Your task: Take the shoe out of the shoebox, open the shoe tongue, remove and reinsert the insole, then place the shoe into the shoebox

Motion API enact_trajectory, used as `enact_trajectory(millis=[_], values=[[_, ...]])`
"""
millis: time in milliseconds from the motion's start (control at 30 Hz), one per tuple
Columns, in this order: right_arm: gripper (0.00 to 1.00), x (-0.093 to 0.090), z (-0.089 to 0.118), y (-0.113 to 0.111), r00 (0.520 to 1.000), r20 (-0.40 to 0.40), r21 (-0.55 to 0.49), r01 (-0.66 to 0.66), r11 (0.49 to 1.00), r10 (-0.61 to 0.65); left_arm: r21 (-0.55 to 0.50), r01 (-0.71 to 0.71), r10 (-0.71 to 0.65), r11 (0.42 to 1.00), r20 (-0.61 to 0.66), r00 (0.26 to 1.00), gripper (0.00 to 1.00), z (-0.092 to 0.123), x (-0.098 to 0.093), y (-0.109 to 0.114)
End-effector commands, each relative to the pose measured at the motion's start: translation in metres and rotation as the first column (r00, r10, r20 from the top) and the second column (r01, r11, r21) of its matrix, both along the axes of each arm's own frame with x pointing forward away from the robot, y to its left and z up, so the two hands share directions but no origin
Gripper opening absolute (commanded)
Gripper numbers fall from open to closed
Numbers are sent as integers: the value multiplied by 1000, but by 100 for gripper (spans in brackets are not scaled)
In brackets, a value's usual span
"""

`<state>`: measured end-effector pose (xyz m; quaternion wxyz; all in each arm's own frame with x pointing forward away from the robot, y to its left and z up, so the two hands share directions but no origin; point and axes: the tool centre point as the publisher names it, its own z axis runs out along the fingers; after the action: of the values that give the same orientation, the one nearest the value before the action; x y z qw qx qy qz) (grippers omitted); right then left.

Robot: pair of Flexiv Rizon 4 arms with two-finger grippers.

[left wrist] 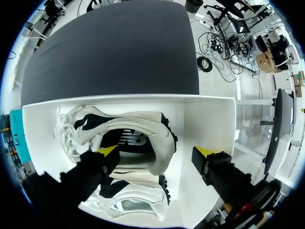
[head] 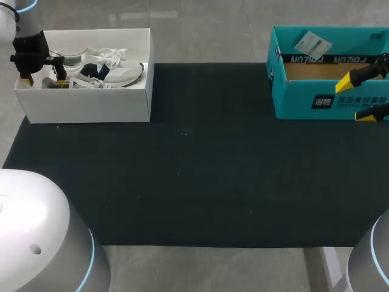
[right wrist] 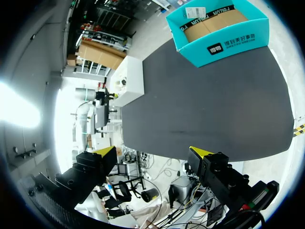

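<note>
A table covered by a dark grey mat (head: 200,182) is seen from above. At its far left corner stands an open white cardboard shoebox (head: 91,106). Inside it lies a white lace-up sneaker with dark panels (head: 115,72), on its side, with a second matching sneaker (left wrist: 138,200) pressed against it.

The left pincer (head: 44,81) hangs over the left end of the shoebox, released, its two yellow-tipped fingers spread wide. In the left wrist view, one fingertip (left wrist: 107,151) sits over the sneaker's opening near the heel. The other is over the bare white floor of the box beside the heel. Neither visibly grips the shoe.

At the far right corner of the table stands an open teal cardboard box with a brown inside (head: 304,100). The right pincer (head: 355,98) is at that box's right end, also released, with nothing between its yellow tips.
</note>
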<state>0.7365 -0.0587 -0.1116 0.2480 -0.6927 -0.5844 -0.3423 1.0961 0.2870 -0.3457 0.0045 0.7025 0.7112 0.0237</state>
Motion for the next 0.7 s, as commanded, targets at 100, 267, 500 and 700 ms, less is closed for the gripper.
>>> enact_trajectory(millis=[100, 267, 500, 700], values=[[100, 0, -1, 0, 1000, 0, -2, 2, 1000, -2, -1, 16, -16, 1000, -21, 1000, 99, -18, 16, 7], [100, 0, -1, 0, 1000, 0, -2, 2, 1000, -2, 6, 53, -53, 999, -36, 998, 96, -26, 15, 8], [100, 0, -1, 0, 1000, 0, -2, 2, 1000, -2, -4, 60, -61, 998, -45, 997, 74, -42, 15, 9], [100, 0, -1, 0, 1000, 0, -2, 2, 1000, -2, -4, 69, -69, 998, -57, 996, 27, -46, 11, 8]])
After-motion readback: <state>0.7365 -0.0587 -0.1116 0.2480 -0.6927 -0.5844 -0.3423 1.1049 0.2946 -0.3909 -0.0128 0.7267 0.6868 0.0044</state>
